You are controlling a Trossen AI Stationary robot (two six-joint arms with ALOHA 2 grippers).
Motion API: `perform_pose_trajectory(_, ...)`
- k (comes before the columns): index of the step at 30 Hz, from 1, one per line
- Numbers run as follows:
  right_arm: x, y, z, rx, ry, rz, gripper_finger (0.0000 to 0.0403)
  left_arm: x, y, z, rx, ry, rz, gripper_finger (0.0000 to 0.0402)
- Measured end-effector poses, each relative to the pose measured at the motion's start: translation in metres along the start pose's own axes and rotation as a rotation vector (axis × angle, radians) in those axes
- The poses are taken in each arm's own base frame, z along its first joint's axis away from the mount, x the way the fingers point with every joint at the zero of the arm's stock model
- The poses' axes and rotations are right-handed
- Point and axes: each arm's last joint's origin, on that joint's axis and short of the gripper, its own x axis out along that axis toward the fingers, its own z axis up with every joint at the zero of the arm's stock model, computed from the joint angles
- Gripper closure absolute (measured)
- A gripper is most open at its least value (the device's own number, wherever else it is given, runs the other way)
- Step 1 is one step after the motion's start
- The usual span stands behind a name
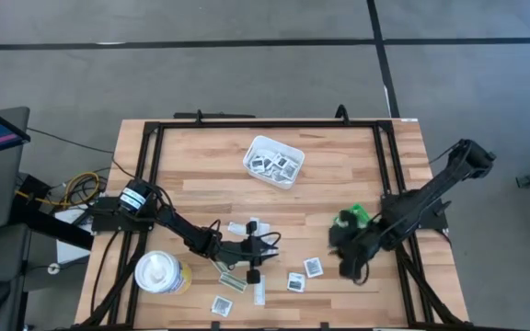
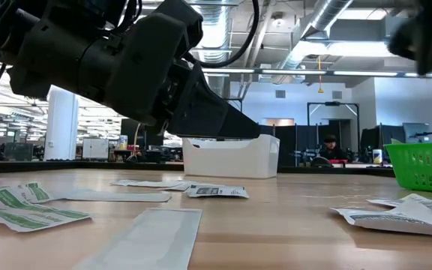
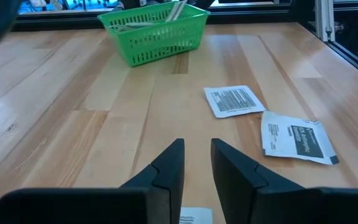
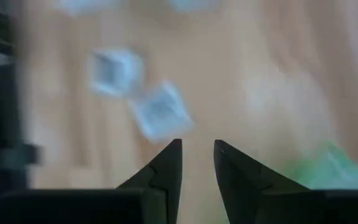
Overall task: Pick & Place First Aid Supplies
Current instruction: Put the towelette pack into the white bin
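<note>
The first aid supplies lie scattered over the near half of the table: square white packets point(image 1: 313, 267) point(image 1: 295, 281) and narrow olive-and-white strips point(image 1: 233, 282). Some fill the white tray point(image 1: 272, 161). My left gripper point(image 1: 263, 248) hovers low over the strips, open by a narrow gap with nothing between the fingers point(image 3: 196, 149). Two square packets point(image 3: 233, 99) point(image 3: 297, 137) lie ahead of it. My right gripper point(image 1: 348, 265) hangs just near of the green bin point(image 1: 352, 219), open and empty point(image 4: 196, 149). Blurred packets point(image 4: 160, 112) lie below it.
A white-topped cylindrical container point(image 1: 161, 273) stands at the near left corner. A black frame point(image 1: 265, 124) runs round the table. Bare wood lies between the tray and the scattered packets. In the low view the green bin point(image 2: 426, 165) is at right and the tray point(image 2: 231, 156) is at the far centre.
</note>
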Motion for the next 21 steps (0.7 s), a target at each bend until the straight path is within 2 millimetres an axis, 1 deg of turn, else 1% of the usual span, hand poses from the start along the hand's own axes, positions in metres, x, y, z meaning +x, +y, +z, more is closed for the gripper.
perform_pose_trajectory(2,0.011,0.015,0.008,-0.105,-0.085,0.074,0.0315,0.000,0.000,0.000,0.000,0.000,0.001,0.0321)
perform_pose_trajectory(4,0.024,0.027,0.012,-0.179,-0.135,0.110,0.0315,0.000,0.000,0.000,0.000,0.000,-0.002,0.0321)
perform_pose_trajectory(6,0.040,0.035,0.011,-0.212,-0.138,0.113,0.0315,0.000,0.000,0.000,0.000,0.002,-0.019,0.0321)
perform_pose_trajectory(8,0.055,0.037,0.008,-0.217,-0.103,0.091,0.0315,0.000,-0.001,0.000,0.000,0.003,-0.033,0.0321)
perform_pose_trajectory(11,0.076,0.038,0.002,-0.148,-0.041,0.055,0.0314,0.000,-0.001,0.000,0.000,0.003,-0.035,0.0321)
perform_pose_trajectory(15,0.101,0.040,0.000,-0.044,0.015,0.084,0.0307,0.000,-0.001,0.000,0.000,0.003,-0.035,0.0321)
perform_pose_trajectory(17,0.110,0.043,0.000,0.022,0.014,0.111,0.0303,0.000,-0.001,0.000,-0.001,0.002,-0.035,0.0321)
perform_pose_trajectory(21,0.127,0.042,-0.002,0.158,0.068,0.140,0.0295,0.000,-0.001,0.000,-0.001,0.001,-0.035,0.0321)
